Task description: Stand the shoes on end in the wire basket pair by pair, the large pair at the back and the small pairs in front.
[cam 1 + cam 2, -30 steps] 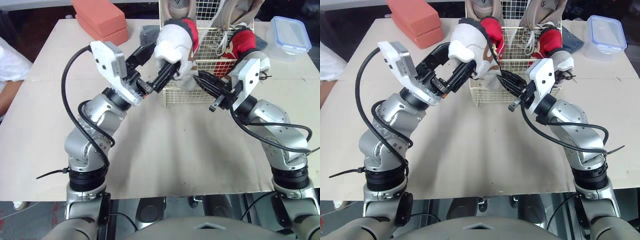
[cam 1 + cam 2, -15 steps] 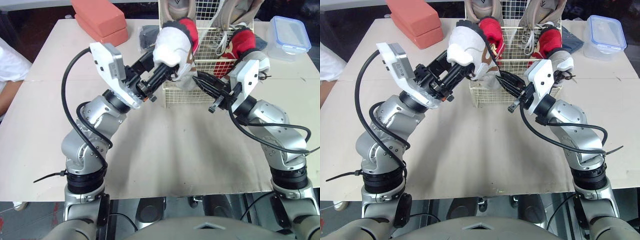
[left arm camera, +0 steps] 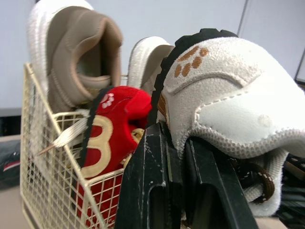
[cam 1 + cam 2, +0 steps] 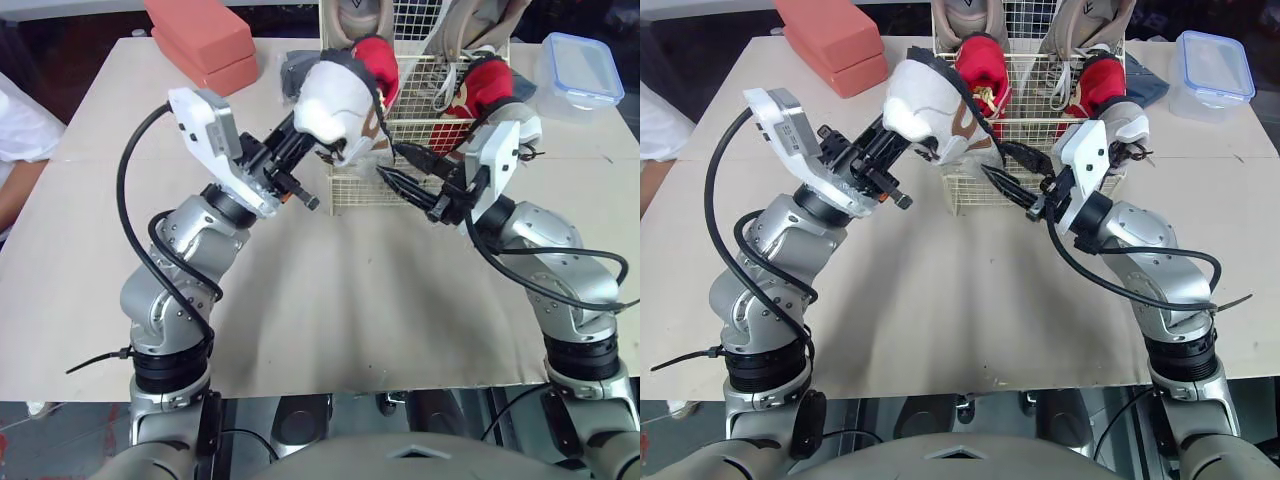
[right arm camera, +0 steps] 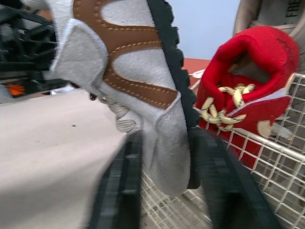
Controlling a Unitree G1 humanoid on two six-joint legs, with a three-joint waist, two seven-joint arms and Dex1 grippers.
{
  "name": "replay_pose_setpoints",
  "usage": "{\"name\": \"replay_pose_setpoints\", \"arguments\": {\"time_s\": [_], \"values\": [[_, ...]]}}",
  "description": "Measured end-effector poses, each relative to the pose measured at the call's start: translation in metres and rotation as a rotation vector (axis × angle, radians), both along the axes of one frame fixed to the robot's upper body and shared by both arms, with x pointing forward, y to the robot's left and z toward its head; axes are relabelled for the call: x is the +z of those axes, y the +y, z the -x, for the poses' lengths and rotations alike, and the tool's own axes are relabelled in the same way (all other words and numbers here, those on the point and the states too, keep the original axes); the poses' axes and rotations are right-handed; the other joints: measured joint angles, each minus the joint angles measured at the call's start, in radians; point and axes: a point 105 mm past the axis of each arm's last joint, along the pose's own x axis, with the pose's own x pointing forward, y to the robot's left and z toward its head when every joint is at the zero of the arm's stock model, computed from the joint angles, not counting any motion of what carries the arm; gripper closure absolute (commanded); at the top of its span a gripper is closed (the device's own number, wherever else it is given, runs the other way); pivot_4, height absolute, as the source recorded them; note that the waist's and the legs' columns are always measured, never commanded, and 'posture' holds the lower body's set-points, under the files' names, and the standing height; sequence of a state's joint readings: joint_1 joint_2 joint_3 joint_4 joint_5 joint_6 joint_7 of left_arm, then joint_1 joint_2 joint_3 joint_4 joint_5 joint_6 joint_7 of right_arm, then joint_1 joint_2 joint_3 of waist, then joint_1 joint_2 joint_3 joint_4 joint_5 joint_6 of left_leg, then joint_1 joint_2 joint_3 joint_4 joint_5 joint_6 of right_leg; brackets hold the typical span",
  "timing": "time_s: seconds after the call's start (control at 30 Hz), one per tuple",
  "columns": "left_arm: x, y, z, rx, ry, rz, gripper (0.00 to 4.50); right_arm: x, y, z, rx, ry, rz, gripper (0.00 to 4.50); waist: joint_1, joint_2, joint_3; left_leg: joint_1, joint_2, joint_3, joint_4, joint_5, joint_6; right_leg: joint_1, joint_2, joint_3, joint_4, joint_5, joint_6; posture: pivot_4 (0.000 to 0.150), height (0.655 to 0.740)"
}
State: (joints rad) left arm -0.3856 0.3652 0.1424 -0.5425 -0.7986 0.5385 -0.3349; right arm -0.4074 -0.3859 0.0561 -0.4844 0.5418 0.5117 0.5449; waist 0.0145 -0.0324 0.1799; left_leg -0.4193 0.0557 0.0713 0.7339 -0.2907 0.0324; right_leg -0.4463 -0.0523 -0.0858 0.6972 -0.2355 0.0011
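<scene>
While wire basket holds beige pair behind red pair, left gripper clamps white shoe above front rim; right gripper jaws apart around shoe.

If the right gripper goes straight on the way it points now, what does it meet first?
The white shoe held by the left gripper, probably at once; depth is unclear.

Beige table carries wire basket, stacked orange blocks, lidded plastic box, dark cloth.
</scene>
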Motion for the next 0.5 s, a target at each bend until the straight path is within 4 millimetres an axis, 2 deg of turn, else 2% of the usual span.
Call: {"name": "replay_pose_setpoints", "arguments": {"time_s": [0.03,0.1,0.13,0.37,0.5], "values": [[0.000,0.001,0.000,0.002,0.006,0.011,4.50,0.002,-0.001,0.001,0.001,-0.004,-0.004,1.28,0.000,0.000,0.000,0.000,0.000,0.000,0.000,0.000,0.000,0.000,0.000,0.000,0.000,0.000,0.000,0.150,0.6860],[0.002,0.003,0.000,0.029,0.024,0.055,4.50,0.008,-0.008,0.006,-0.004,-0.023,-0.034,0.26,0.000,0.000,0.000,0.000,0.000,0.000,0.000,0.000,0.000,0.000,0.000,0.000,-0.001,0.000,0.000,0.150,0.6860],[0.004,0.006,0.000,0.048,0.025,0.074,4.50,0.010,-0.011,0.008,-0.011,-0.028,-0.046,0.06,0.001,0.000,0.000,0.000,0.000,0.000,-0.001,0.000,0.000,0.000,0.000,0.000,-0.001,0.000,0.000,0.150,0.6860],[0.010,0.016,-0.006,0.199,-0.010,0.144,4.50,0.007,-0.036,0.021,-0.054,-0.029,-0.096,0.06,0.001,0.000,0.000,0.000,0.000,0.000,-0.001,0.000,0.000,0.000,0.000,0.000,-0.001,0.000,0.000,0.150,0.6860],[-0.002,0.010,-0.009,0.231,0.021,0.133,4.50,0.005,-0.050,0.028,-0.087,-0.056,-0.104,0.06,0.001,0.000,0.000,0.000,0.000,0.000,-0.001,0.000,0.000,0.000,0.000,0.000,-0.001,0.000,0.000,0.150,0.6860]]}}
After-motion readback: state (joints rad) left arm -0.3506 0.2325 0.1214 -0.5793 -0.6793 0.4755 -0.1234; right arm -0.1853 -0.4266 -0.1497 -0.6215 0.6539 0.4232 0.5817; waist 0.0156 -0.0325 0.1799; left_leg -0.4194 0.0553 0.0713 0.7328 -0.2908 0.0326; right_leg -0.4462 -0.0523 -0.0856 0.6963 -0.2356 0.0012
